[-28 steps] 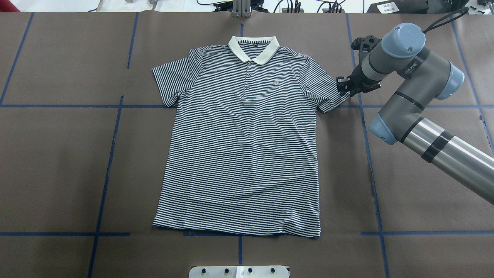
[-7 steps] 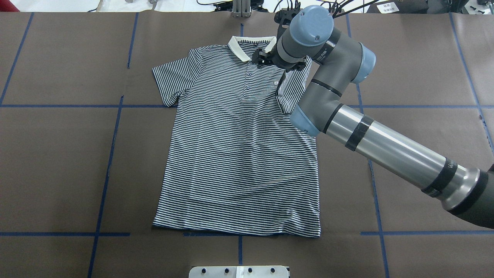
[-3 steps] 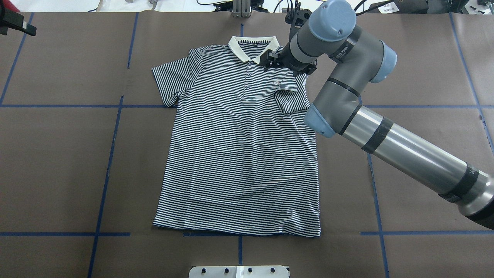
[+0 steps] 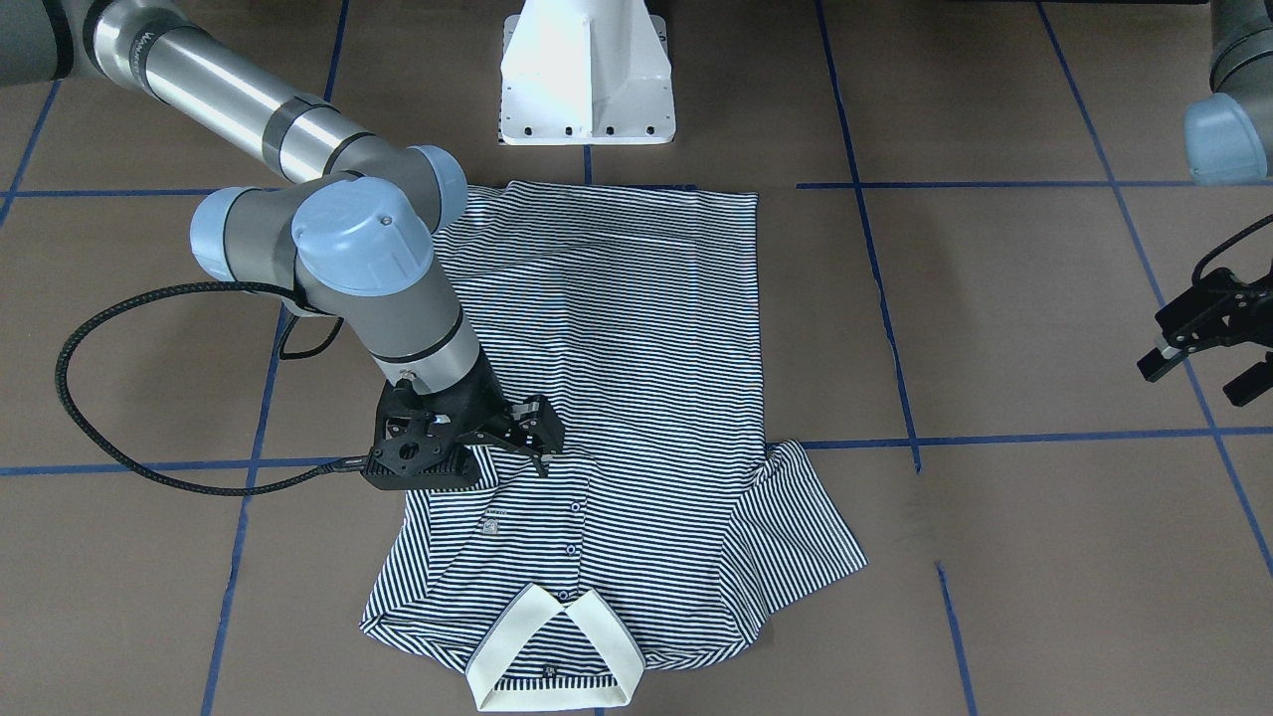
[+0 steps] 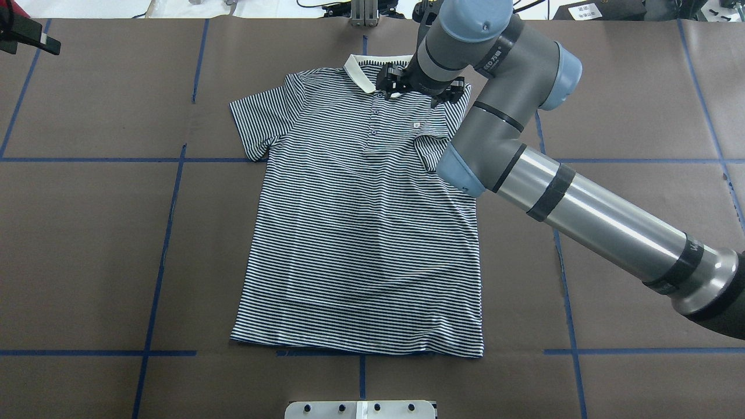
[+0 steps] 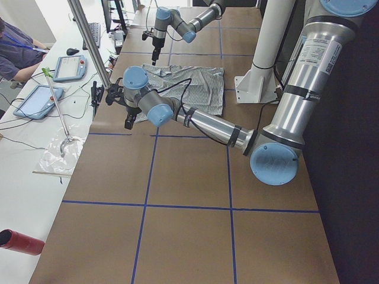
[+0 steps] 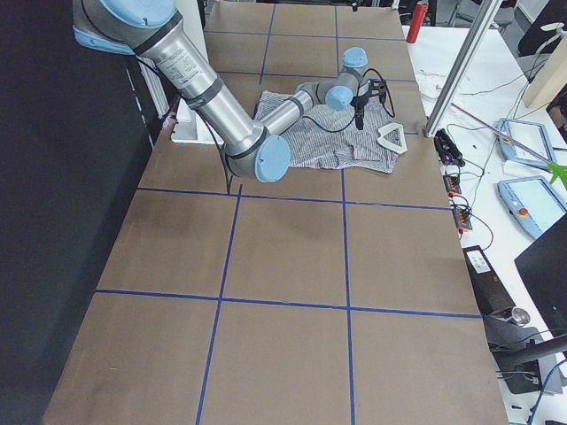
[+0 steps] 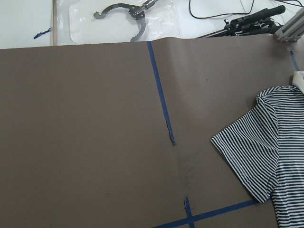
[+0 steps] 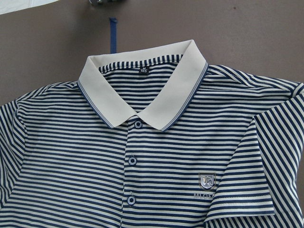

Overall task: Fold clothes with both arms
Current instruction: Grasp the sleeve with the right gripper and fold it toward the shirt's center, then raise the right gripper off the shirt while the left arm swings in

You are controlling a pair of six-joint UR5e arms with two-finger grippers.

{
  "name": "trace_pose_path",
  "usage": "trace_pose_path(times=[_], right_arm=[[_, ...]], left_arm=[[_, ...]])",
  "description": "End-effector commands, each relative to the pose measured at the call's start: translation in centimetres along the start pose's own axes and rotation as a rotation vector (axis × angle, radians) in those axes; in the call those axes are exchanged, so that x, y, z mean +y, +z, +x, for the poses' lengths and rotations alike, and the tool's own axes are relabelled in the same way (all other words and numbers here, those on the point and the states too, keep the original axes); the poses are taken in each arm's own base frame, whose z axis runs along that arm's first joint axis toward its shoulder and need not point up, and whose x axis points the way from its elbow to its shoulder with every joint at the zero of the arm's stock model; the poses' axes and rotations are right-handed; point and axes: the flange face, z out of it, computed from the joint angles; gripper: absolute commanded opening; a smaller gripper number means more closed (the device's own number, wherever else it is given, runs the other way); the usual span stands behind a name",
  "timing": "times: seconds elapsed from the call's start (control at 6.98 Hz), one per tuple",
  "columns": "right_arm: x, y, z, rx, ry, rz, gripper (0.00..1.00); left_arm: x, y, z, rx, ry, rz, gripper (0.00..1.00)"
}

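Note:
The striped polo shirt [image 5: 361, 233] lies flat, face up, its cream collar [image 9: 142, 99] toward the far edge. Its left sleeve [image 5: 436, 148] is folded inward onto the chest beside the logo [image 9: 206, 180]. My right gripper [image 4: 537, 430] hovers just above the chest near the placket, open and holding nothing. My left gripper [image 4: 1188, 386] hangs open well off the shirt, out past the spread right sleeve [image 8: 256, 156]. In the overhead view it shows only at the top-left corner [image 5: 26, 36].
The brown table cover carries blue tape lines [image 5: 169, 192]. The white pedestal [image 4: 587, 75] stands at the hem side. A black cable [image 4: 99, 398] loops beside the right arm. Tools and wires [image 8: 128, 14] lie past the far edge, and a person [image 6: 18, 53] sits there.
The left sleeve, flat out to the side four seconds ago, now lies folded on the chest. The right gripper has shifted left toward the collar. The left gripper has come into the corner.

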Motion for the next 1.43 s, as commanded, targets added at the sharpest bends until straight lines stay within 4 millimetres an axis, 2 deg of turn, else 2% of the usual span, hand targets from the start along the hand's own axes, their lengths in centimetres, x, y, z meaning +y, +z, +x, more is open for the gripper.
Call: trace_pose_path(times=[0.0, 0.14, 0.43, 0.57, 0.86, 1.15, 1.29], right_arm=[[-0.9, -0.6, 0.1, 0.023, -0.001, -0.003, 1.00], [-2.5, -1.8, 1.0, 0.015, 0.020, 0.008, 1.00], [-4.3, -2.6, 4.7, 0.004, 0.086, -0.047, 1.00], [-4.1, -2.0, 7.5, 0.024, 0.155, -0.054, 1.00], [-3.0, -0.7, 11.5, -0.030, 0.249, -0.033, 1.00], [0.1, -0.8, 17.3, -0.104, 0.231, -0.003, 1.00], [0.5, -1.6, 17.2, -0.117, 0.226, 0.005, 1.00]], left_arm=[[-0.3, -0.1, 1.4, 0.011, -0.017, 0.006, 1.00], [-0.6, 0.6, 3.1, 0.022, -0.038, 0.000, 1.00], [-1.2, 3.5, 8.8, -0.011, -0.074, 0.042, 1.00], [-1.7, 4.2, 10.7, -0.014, -0.087, 0.057, 1.00], [-2.7, 8.5, 15.1, -0.052, -0.114, 0.085, 1.00], [-5.1, 13.3, 15.7, -0.121, -0.125, 0.133, 1.00], [-5.0, 15.7, 14.4, -0.106, -0.168, 0.162, 1.00]])
